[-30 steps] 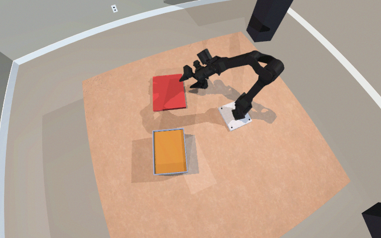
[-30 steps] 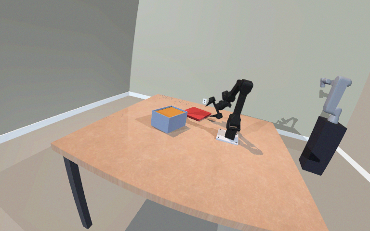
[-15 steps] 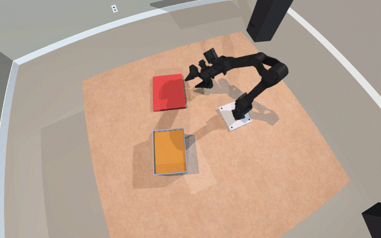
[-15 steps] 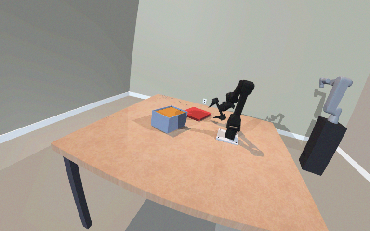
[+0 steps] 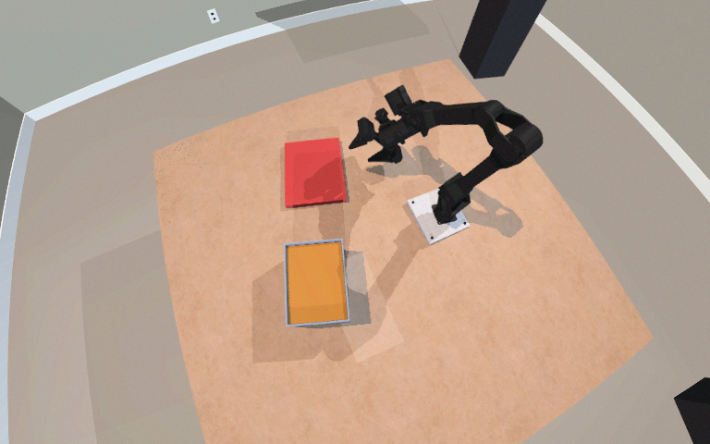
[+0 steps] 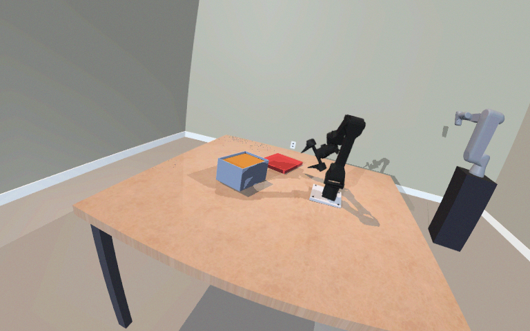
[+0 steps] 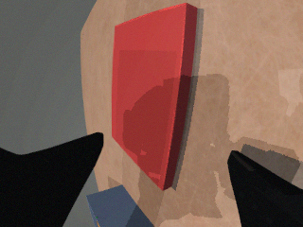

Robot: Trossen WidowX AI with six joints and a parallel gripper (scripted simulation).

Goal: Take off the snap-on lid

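Observation:
The red lid (image 5: pixel 314 167) (image 6: pixel 283 162) (image 7: pixel 147 71) lies flat on the table, its smooth, closed face up. It is apart from the box. The blue-grey storage box (image 5: pixel 286 286) (image 6: pixel 228 174) (image 7: pixel 111 200) stands upright and uncovered, with an orange surface (image 5: pixel 316 283) (image 6: pixel 243 160) inside its rim. My gripper (image 5: pixel 360 154) (image 6: pixel 306 159) (image 7: pixel 168 149) is wide open and empty. Its fingertips are beside the lid, on the arm-base side, raised above the table and not touching the lid. The lid's underside is hidden.
The arm's white base plate (image 5: pixel 422 222) (image 6: pixel 316 200) is bolted to the wooden table (image 5: pixel 513 308) (image 6: pixel 234 234). The box stands a short gap from the lid, with bare table between them. A grey arm on a dark pedestal (image 6: pixel 461 213) stands beyond the table.

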